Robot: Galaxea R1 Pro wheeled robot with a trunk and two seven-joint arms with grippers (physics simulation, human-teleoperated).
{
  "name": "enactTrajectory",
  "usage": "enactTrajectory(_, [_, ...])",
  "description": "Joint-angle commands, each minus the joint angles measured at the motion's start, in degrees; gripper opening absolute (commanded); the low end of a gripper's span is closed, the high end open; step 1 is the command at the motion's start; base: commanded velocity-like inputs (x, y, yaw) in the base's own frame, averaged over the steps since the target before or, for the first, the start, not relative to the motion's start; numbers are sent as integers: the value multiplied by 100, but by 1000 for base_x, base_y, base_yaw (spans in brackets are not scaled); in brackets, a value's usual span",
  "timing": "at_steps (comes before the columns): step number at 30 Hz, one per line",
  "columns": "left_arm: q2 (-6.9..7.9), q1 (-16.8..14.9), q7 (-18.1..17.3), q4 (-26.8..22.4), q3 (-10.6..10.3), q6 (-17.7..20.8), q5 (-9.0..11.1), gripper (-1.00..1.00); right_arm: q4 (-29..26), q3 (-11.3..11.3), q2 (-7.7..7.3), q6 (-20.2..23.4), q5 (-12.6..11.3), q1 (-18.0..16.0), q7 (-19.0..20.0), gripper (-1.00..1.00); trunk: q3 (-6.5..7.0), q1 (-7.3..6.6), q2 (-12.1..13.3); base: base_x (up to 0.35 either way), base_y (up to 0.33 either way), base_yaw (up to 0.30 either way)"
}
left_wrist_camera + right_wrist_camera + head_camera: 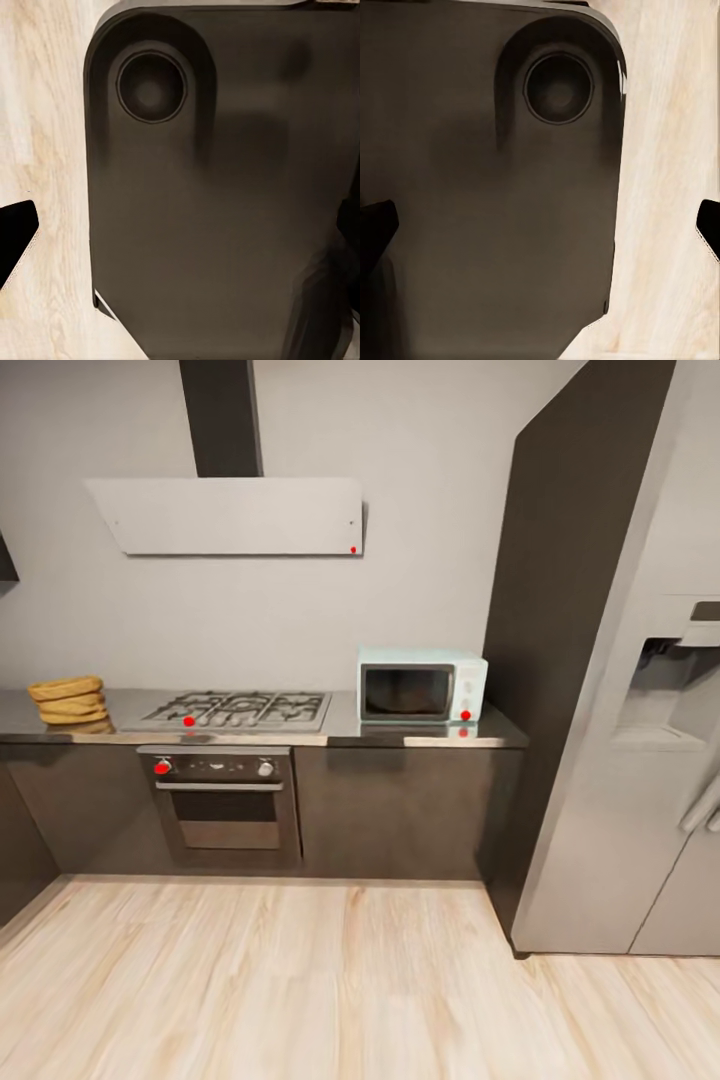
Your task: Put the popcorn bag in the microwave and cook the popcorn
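Two dark fingertips [376, 225] of the right gripper [540, 225] stand spread above the robot's dark base [487, 225] and pale wood floor [300, 980]; the left gripper's state I cannot tell. Farther off, the steel countertop [420, 732] carries the popcorn bag [68, 700] at ten o'clock, a gas hob [240, 710] centrally, and the mint microwave [422, 686] at one o'clock, door closed.

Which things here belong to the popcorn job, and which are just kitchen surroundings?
Job:
- bag, at the countertop's left end
- microwave, door shut, at its right end

Surroundings:
- hob, between the two
- oven beneath it
- hood on the wall
- fridge at the right
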Motion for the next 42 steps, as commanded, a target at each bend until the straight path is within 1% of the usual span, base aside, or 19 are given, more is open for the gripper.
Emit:
enactTrajectory(1, [-1,2,14,-6,7,-2,22,100,1,-2,0,-18,-1,-1,-1,100,-5,3,-2,315,-29,0])
enactTrajectory(12, [-4,3,14,-6,7,-12,22,100,1,23,-1,-11,-1,-1,7,100,-5,3,-2,292,-128,0])
enactTrajectory(23, [-1,1,14,-6,7,-13,22,100,1,5,-49,-16,-23,-1,-1,100,-5,3,-2,259,-162,0])
enactTrajectory(42, [-3,1,14,-6,10,-13,22,100,1,59,-38,-16,31,-1,17,100,-5,3,-2,247,-5,0])
